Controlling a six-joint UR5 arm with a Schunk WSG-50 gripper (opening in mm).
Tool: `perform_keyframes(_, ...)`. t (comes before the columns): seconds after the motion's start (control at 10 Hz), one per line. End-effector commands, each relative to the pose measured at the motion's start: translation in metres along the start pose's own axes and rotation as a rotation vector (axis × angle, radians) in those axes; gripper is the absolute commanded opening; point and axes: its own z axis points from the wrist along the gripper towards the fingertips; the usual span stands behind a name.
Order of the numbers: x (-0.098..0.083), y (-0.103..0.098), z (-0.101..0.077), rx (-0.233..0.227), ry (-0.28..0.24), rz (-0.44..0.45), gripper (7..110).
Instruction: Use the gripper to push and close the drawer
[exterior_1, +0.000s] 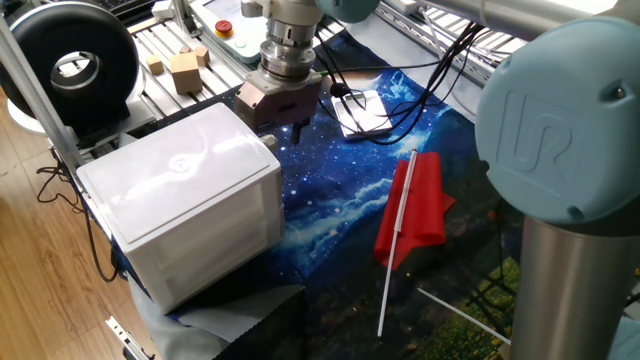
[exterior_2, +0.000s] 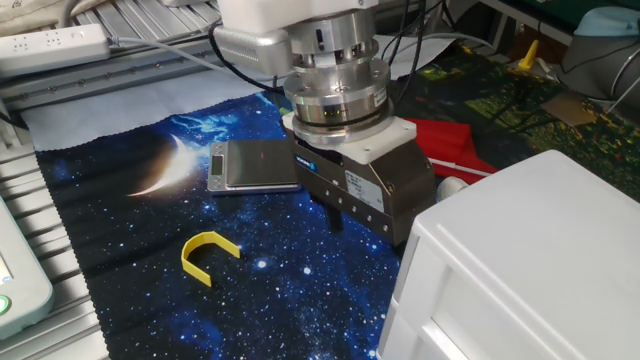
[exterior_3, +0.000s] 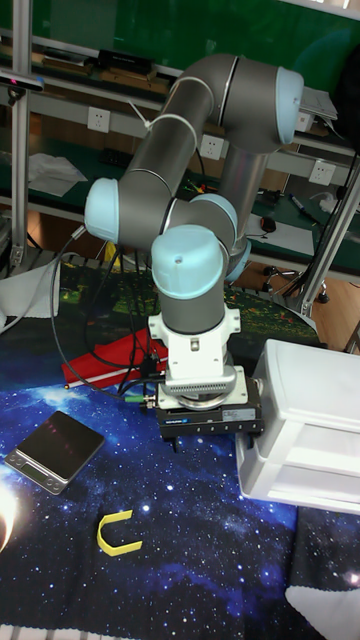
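My gripper (exterior_1: 285, 133) hangs low over the starry cloth, its grey-beige head against the front of the white box housing (exterior_1: 185, 195). One dark finger (exterior_2: 335, 215) shows at the head's outer edge; the other is hidden by the box. The fingers stand wide apart with nothing between them. The drawer (exterior_3: 252, 468) is the lower white tray. Its front sticks out only a little from the housing (exterior_3: 315, 400), right beside the gripper (exterior_3: 213, 440). In the other fixed view the gripper (exterior_2: 375, 232) touches the housing's corner (exterior_2: 520, 270). The drawer's knob is hidden.
A small flat scale (exterior_2: 250, 165) and a yellow U-shaped clip (exterior_2: 208, 252) lie on the cloth left of the gripper. A red cloth with a white rod (exterior_1: 412, 205) lies to the right. Cables (exterior_1: 400, 95), wooden blocks (exterior_1: 185, 70) and a black ring (exterior_1: 70, 60) sit at the back.
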Motion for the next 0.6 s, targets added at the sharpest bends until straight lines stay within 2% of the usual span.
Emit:
perform_keyframes(0.0,-0.001,0.014,-0.001,-0.088,-0.003,-0.002,109)
perform_keyframes(0.1,-0.001,0.013,-0.002,-0.103,-0.003,-0.015,109)
perform_keyframes(0.2,-0.001,0.003,-0.002,-0.077,-0.003,-0.031,109)
perform_keyframes(0.3,-0.002,-0.014,-0.004,-0.020,-0.001,-0.051,109)
perform_keyframes(0.5,-0.010,-0.061,-0.021,0.148,0.001,-0.127,109)
